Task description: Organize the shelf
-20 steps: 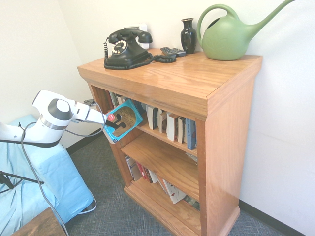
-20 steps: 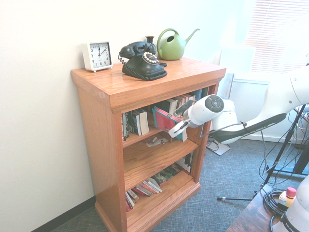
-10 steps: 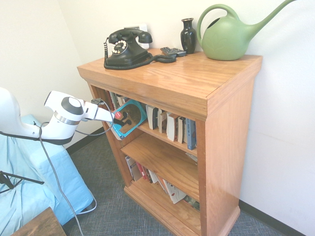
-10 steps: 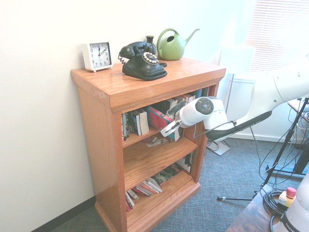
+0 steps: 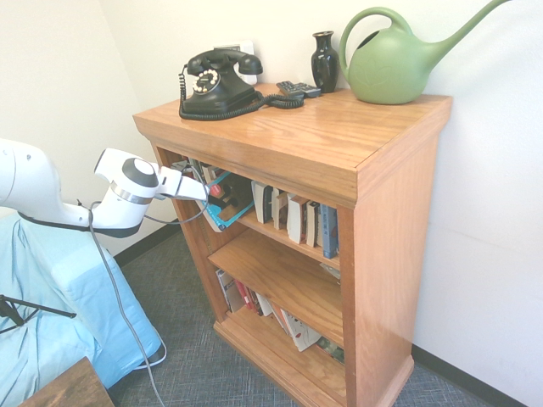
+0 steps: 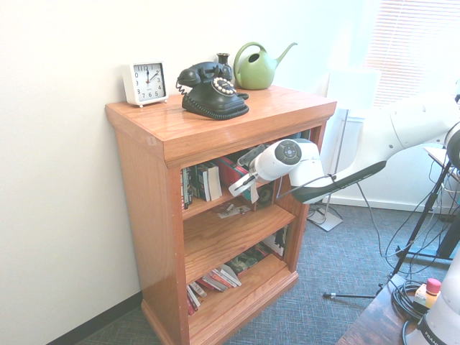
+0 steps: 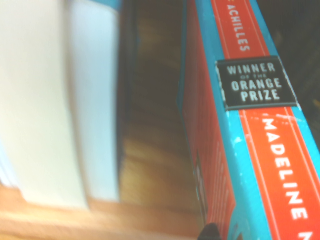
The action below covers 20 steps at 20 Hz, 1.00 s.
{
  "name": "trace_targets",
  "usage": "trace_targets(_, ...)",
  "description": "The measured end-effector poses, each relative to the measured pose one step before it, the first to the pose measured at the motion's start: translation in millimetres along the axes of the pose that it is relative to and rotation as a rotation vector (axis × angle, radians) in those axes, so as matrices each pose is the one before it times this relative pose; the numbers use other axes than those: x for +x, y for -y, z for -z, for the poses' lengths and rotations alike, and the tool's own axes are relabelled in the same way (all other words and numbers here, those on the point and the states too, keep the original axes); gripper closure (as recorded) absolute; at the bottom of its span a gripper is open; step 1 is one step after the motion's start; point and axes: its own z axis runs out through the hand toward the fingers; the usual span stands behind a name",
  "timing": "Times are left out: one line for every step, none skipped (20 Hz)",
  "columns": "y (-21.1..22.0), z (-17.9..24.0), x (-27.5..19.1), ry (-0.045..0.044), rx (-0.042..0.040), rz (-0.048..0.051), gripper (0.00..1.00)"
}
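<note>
Where shelf (image 5: 280, 144) shadows fall, claw (image 5: 212, 193) blurs.

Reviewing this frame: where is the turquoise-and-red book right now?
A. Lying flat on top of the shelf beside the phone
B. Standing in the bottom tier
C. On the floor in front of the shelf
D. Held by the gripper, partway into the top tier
D. The gripper holds the turquoise-and-red book at the open end of the top tier of the shelf, beside the upright books.
</note>
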Motion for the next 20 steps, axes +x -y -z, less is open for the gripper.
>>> trace_targets(4.17,-0.84,-0.51,0.00173,0.00549,-0.00104,1.00)
trace_targets(3.65,-0.69,0.04,0.00208,0.00540,-0.00361,1.00)
trace_targets(2.63,-0.85,0.36,0.00568,0.00276,-0.01011,1.00)
trace_targets(3.16,-0.55,1.62,0.00882,0.00241,-0.01959,1.00)
trace_targets(2.88,-0.28,1.58,0.00729,0.00248,-0.01544,1.00)
trace_targets(2.45,-0.12,0.92,0.00728,0.00210,-0.01292,1.00)
trace_targets(2.40,-0.14,0.98,0.00584,0.00236,-0.01028,1.00)
trace_targets(1.63,-0.42,1.17,0.00672,0.00058,-0.01094,1.00)
trace_targets(1.02,-0.80,1.62,0.00664,-0.00020,-0.00968,1.00)
trace_targets(0.62,-0.16,0.05,0.00740,0.00082,-0.00708,1.00)
trace_targets(0.23,0.09,0.35,0.00574,-0.00097,-0.00448,1.00)
trace_targets(0.38,0.23,-0.05,0.00430,-0.00050,-0.00415,1.00)
trace_targets(-0.16,-0.11,0.25,-0.00007,-0.00034,0.00037,1.00)
trace_targets(-0.01,-0.02,0.08,-0.00011,-0.00006,0.00055,1.00)
trace_targets(-0.10,-0.08,0.13,-0.00026,-0.00052,0.00162,1.00)
trace_targets(-0.04,-0.04,0.07,-0.00057,-0.00074,0.00043,1.00)
trace_targets(-0.15,-0.12,0.10,-0.00098,-0.00133,0.00092,1.00)
trace_targets(-0.22,-0.19,0.25,-0.00246,-0.00211,0.00243,0.00)
trace_targets(-0.29,-0.26,0.15,-0.00320,-0.00330,0.00342,0.00)
trace_targets(-0.35,-0.25,0.33,-0.00159,-0.00121,0.00133,0.00)
